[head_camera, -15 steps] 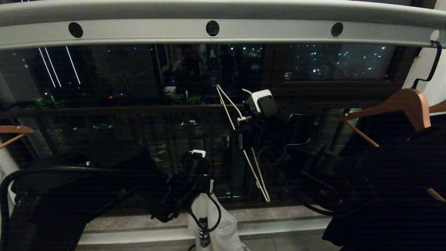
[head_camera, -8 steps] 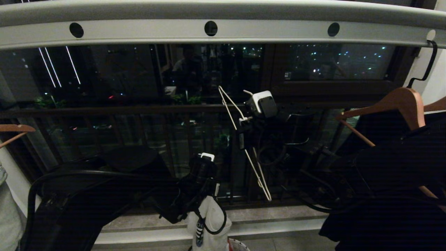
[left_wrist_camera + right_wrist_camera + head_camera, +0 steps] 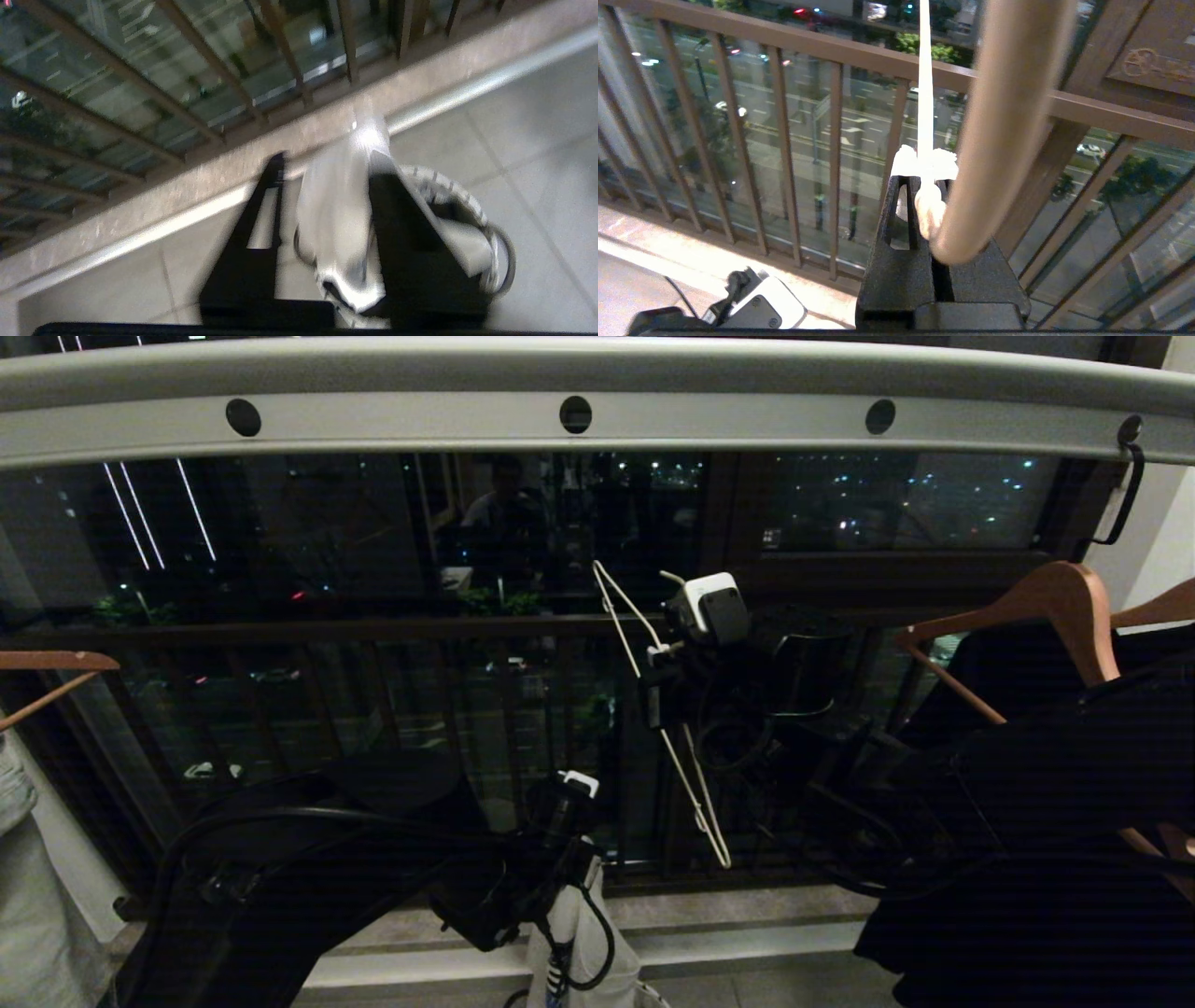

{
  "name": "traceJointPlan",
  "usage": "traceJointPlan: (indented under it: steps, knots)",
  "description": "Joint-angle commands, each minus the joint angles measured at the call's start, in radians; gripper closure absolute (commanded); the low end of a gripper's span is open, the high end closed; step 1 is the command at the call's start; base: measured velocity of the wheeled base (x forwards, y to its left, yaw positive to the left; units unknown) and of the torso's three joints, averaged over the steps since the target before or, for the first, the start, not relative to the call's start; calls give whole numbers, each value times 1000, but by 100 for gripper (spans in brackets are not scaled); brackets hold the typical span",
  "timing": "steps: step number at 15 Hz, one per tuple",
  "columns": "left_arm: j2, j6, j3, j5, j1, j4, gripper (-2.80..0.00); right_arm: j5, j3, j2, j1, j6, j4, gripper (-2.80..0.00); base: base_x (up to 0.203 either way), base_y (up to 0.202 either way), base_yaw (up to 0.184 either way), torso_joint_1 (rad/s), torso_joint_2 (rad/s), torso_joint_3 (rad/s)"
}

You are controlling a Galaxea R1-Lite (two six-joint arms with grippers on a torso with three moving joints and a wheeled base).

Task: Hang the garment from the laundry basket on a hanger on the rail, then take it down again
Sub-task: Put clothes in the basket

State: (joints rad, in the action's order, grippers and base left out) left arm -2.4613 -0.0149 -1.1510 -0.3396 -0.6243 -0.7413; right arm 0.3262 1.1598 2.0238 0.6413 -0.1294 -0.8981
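- The left gripper (image 3: 322,224), black and low near the middle of the head view, is standing with its jaws parted, and the white cotton T-shirt (image 3: 343,224) with a dark printed logo is draping between the black fingers (image 3: 261,233); a second ago those jaws were clenched on the cloth.
- The parted jaws are letting go of the cloth.
- The white cotton T-shirt (image 3: 583,943) is trailing down into the small round basket (image 3: 467,210) with a pale mesh wall and dark rim, which is standing on the tiled floor (image 3: 537,140) just beside the stone kerb (image 3: 154,196).
- Since the earlier frame the left arm has been sliding rightward and sinking, so less of the T-shirt is showing above the bottom edge of the head view.
- The right gripper (image 3: 927,196) is staying clamped on the twisted neck of the thin cream-white wire hanger (image 3: 686,775), holding it tilted in the air below the long light-grey metal rail (image 3: 728,415) with round dark holes, well apart from it.
- That hanger is sitting where it sat a second ago.
- The rail is shifting slightly: its holes and the thick brown wooden hanger (image 3: 1046,607) carrying a black garment (image 3: 1055,859) on the right are appearing displaced.
- A pale grey-green garment (image 3: 28,896) is now showing more at the left edge.
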Motion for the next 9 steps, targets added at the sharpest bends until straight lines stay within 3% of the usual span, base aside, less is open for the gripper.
traceJointPlan:
  steps: [1,9]
  knots:
    - [29,-2,57,-2,-1,-5,-280,2,0,-2,0,-2,-5,0,0,0,0,0,0,0]
    - [256,11,293,-2,4,-15,-280,2,-2,3,0,-4,-5,0,0,0,0,0,0,0]
